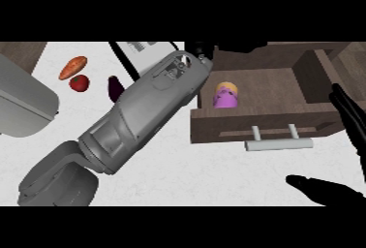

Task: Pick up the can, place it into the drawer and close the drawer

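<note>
Wood and metal
Drawer [257, 121] looks matt brown wood, handle [279, 144] pale metal; counter [200, 174] smooth white, forearm [143, 116] grey, softly sheened.

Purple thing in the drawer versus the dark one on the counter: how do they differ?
The can is light purple with a yellow top, while the dark item is near-black purple. The can sits inside the open drawer, and the dark item lies out on the counter. Both are purplish.

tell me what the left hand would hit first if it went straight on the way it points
Probably the drawer's back wall, just beyond the can; the left hand sits at the picture's top, so depth is unclear.
</note>
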